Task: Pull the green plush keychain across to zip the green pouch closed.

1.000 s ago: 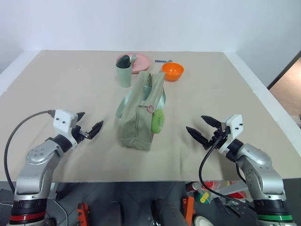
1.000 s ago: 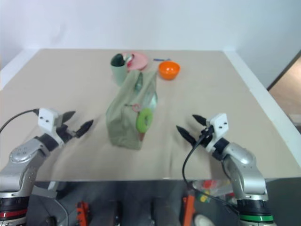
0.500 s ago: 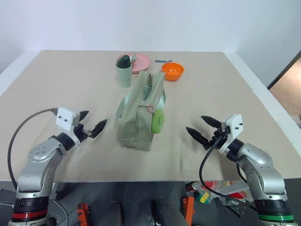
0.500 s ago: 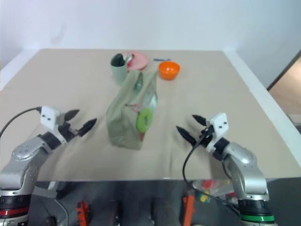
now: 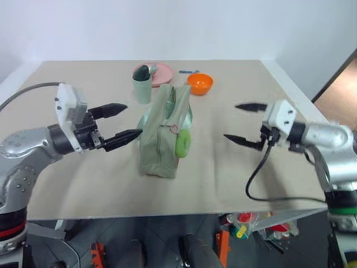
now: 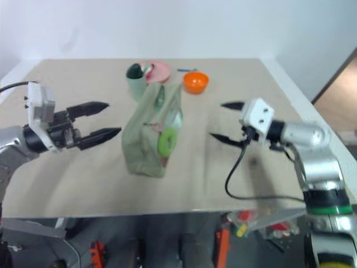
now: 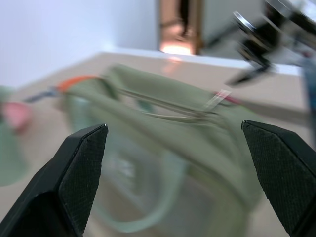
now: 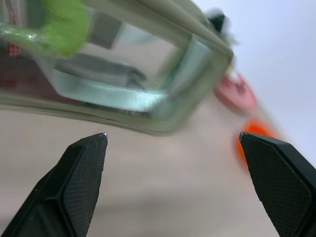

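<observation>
Counter (image 5: 83,184) holds green pouch (image 5: 159,142) mid, long way front-to-back. Left gripper (image 5: 120,120) wide apart, just beside pouch. Right gripper (image 5: 244,123) wide apart, farther off. Green plush keychain (image 5: 183,143) hangs on pouch's right side.

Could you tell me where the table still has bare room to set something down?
Bare table runs along the near edge in front of the green pouch, and on both flanks between the pouch and the side edges. It is crowded behind the pouch: pale green cup, pink plate, orange bowl.
</observation>
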You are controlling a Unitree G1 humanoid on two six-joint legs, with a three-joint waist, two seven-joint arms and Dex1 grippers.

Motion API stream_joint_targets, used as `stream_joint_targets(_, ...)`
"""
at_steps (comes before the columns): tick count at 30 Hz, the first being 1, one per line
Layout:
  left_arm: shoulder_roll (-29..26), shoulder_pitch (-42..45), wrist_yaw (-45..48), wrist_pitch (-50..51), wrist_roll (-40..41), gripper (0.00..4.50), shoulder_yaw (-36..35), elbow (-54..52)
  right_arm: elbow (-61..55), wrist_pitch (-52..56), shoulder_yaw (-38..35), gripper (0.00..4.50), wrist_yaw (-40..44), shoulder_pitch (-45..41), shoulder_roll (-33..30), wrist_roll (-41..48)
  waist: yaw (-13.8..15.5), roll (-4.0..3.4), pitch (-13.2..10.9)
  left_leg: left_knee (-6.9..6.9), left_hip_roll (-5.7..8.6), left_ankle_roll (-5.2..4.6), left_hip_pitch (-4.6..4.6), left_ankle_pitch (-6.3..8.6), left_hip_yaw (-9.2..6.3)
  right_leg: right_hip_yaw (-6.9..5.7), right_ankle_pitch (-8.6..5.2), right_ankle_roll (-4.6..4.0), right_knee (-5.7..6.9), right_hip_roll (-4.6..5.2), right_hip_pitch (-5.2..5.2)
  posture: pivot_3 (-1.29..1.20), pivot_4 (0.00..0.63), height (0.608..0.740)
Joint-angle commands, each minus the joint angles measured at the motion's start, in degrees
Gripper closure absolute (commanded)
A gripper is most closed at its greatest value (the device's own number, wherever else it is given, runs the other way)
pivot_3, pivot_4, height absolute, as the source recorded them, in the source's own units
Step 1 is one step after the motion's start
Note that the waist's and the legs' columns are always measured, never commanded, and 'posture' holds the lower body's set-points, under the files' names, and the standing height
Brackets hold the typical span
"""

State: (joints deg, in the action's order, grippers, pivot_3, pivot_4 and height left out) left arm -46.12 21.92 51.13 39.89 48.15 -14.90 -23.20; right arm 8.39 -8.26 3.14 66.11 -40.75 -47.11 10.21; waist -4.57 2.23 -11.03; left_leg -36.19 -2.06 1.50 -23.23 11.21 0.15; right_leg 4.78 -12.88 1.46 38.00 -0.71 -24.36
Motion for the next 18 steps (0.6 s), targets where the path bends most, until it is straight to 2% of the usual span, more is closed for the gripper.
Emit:
stream_joint_targets(1, -1.44, 0.35, 1.67, -0.21, 0.17, 0.00, 0.60, -1.34, 8.55, -10.40, 4.74, 0.06, 5.61, -12.63, 3.72, -3.42, -0.17, -0.01, -0.02, 0.04, -0.03, 0.00, -0.01, 0.00, -0.02, -0.02, 0.01, 0.02, 0.01, -0.02, -0.02, 0.00, 0.150, 0.740)
stream_joint_targets(8, 1.35, -0.39, -1.16, -1.85, -2.13, 0.00, 2.18, -2.38, 28.91, -30.73, 10.68, 0.06, 9.29, -29.67, 12.24, -9.20, 0.25, 0.00, -0.03, 0.37, -0.06, 0.09, -0.13, 0.07, -0.22, -0.24, -0.09, 0.18, 0.03, 0.01, -0.11, 0.00, 0.150, 0.740)
stream_joint_targets(15, 1.77, -1.11, -3.26, -1.85, -1.42, 0.00, 0.42, -3.12, 39.88, -46.73, 15.06, 0.06, 11.03, -35.39, 17.13, -12.78, 0.41, 0.01, -0.03, 0.36, 0.07, 0.26, -0.23, 0.21, -0.28, -0.27, -0.09, 0.03, 0.02, 0.21, -0.11, 0.00, 0.150, 0.740)
stream_joint_targets(18, 1.87, -1.56, -3.84, -1.98, -1.40, 0.00, 0.21, -3.40, 42.79, -50.20, 16.14, 0.90, 10.67, -36.42, 17.94, -13.87, 0.44, 0.00, -0.03, 0.35, 0.10, 0.26, -0.23, 0.20, -0.38, -0.35, -0.10, 0.01, 0.03, 0.22, -0.07, 0.00, 0.150, 0.740)
